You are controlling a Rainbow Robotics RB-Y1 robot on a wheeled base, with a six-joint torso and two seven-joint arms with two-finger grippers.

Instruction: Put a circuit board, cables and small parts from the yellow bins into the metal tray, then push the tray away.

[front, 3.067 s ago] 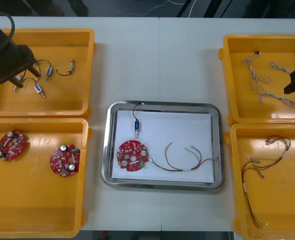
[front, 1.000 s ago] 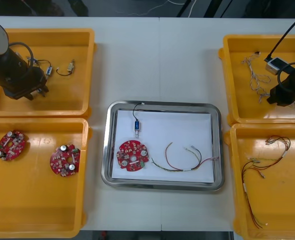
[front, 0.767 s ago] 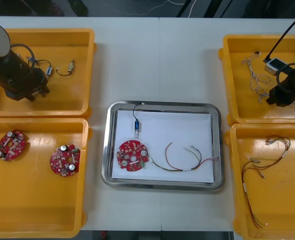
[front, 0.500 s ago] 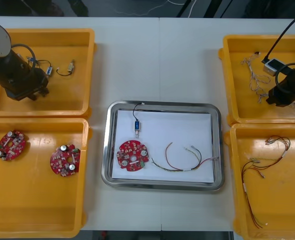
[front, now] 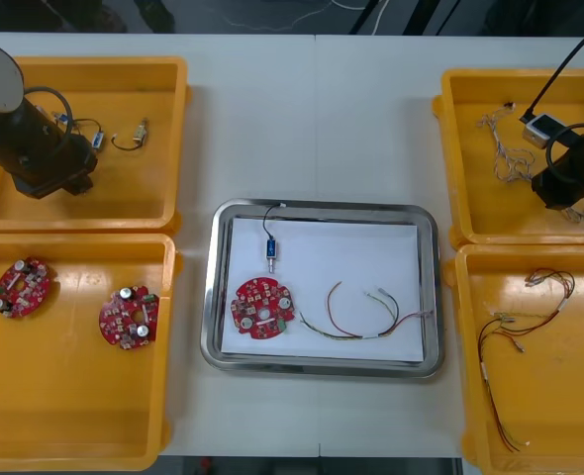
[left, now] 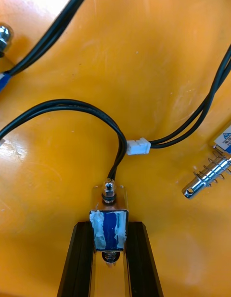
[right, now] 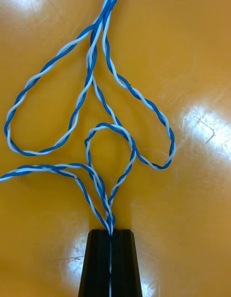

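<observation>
I'm mid-pick: left gripper (left: 109, 230) clamps the blue-taped small metal part (left: 109, 214) in the far-left yellow bin (front: 124, 198); right gripper (right: 110, 235) seemingly pinches the twisted blue and white cable (right: 103, 128) opposite. Next, both need lifting to the shiny metal tray (front: 322, 368).

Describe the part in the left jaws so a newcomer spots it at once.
Find the far yellow bin on the robot's left, where the left arm reaches in. The left jaws are shut on a small metal part with a blue body. Unlike the loose part with a bare spring beside it, this one sits clamped, a black cable looping from its top.
</observation>
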